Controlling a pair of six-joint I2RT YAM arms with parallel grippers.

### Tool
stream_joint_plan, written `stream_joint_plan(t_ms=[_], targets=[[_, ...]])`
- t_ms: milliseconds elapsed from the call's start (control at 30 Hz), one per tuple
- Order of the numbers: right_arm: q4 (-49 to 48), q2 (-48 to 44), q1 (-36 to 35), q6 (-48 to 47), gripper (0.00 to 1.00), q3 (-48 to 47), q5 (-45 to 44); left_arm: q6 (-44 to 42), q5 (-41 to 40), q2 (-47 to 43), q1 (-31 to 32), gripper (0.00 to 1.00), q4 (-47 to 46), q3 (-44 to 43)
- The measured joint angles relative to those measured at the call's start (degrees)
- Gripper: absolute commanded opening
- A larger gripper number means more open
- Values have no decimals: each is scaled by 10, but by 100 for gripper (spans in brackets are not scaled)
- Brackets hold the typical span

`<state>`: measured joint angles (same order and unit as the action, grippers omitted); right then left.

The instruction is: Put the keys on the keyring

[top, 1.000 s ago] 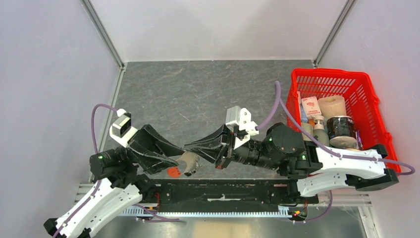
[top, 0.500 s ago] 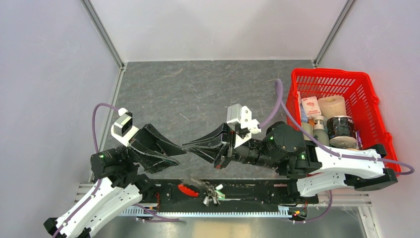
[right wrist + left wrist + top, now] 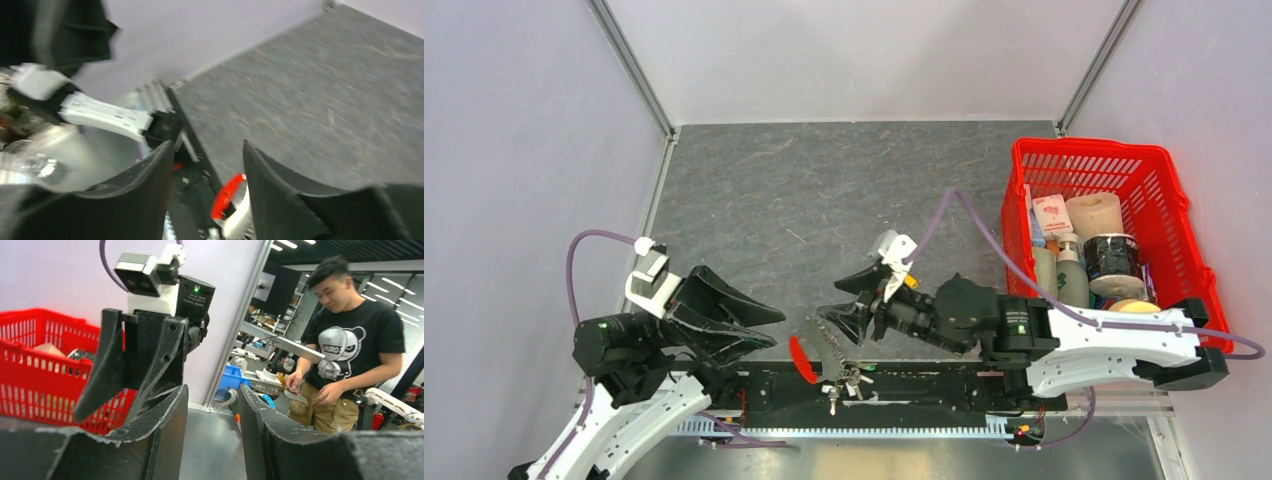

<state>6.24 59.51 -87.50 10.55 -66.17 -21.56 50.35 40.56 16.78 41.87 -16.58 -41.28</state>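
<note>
Both the right claw (image 3: pixel 207 150) and left claw (image 3: pixel 212 390) gape half-open and empty, the keyring (image 3: pixel 824 365) lying just below the right claw's tips on the black rail (image 3: pixel 944 385) (light, limp, slippery; probably best pinched by its stiff red fob (image 3: pixel 800 358)), long axis across the rail's edge, fob toward the left claw.

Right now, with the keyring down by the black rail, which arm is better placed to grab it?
Right. The right gripper hangs open by the keyring, whose red fob shows between its fingers in the wrist view. The left gripper cannot see it.
</note>
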Motion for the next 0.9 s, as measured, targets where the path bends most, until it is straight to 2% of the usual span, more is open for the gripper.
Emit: stream_joint_plan(t_ms=[100,167,367,500,667,900], targets=[[29,16,32,55,71,22,-18,-18,-1,0,0,48,39,-1],[46,44,82,113,70,26,-9,-23,-3,0,0,48,61,0],[103,199,200,208,71,-2,46,-27,-14,-3,0,49,101,0],[143,313,210,214,61,-46,88,-38,-22,-26,0,49,140,-1],[152,386,207,211,50,-68,137,-60,-31,-51,0,49,181,-11],[131,433,207,195,50,-68,188,-91,-31,-52,0,49,217,-14]])
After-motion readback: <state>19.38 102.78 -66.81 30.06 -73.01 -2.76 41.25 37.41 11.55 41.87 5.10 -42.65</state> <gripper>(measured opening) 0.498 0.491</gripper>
